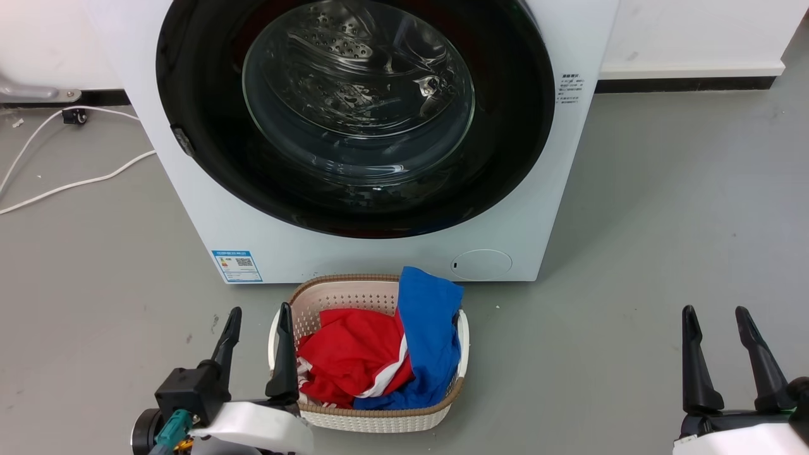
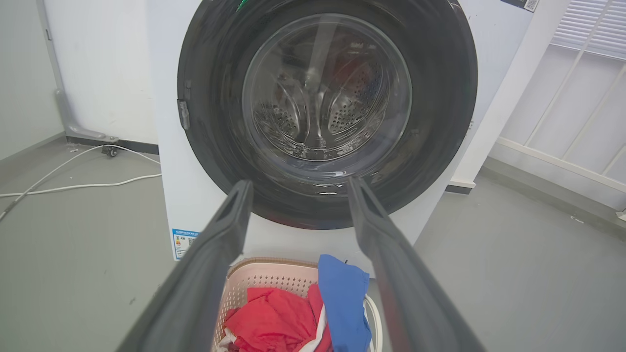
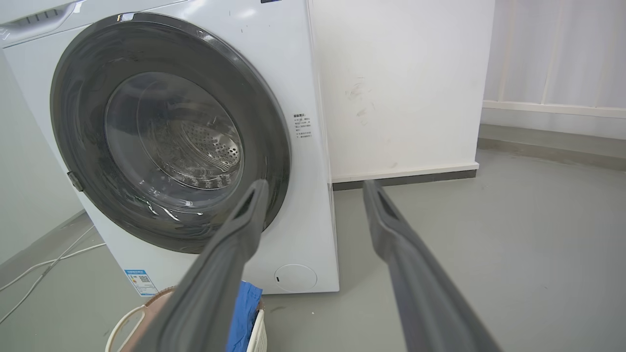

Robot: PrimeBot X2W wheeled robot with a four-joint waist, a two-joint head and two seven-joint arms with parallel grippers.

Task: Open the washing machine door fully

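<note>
facing the washing machine door (image 1: 357, 107), shut flush in the front of the washing machine (image 1: 379, 256) at 12 o'clock in the head view. not yet begun, by the look of it. parked low and well apart from the door: left gripper (image 1: 260, 308) at 7 o'clock, right gripper (image 1: 714, 308) at 5 o'clock, jaws of both released, spread wide, grasping nothing.

sitting on the floor (image 1: 632, 253) right at the machine's foot, at 6 o'clock of the door: a laundry basket (image 1: 341, 283) with a red garment (image 1: 347, 354) and a blue garment (image 1: 430, 316) heaped to its rim. close beside the left gripper, so likely to get nudged or snagged on a straight reach forward.

visible at the door's 9 o'clock edge: a small grey tab (image 1: 183, 142); cannot tell whether catch or hinge. could pull on the wrong side if misjudged and gain nothing. glossy, rounded rim elsewhere, so could slip off under a shallow pinch. could also stop short of fully open if the basket's heaped cloth stands in the swing. worth minding too: white cables (image 1: 76, 183) on the floor at 9 o'clock.
</note>
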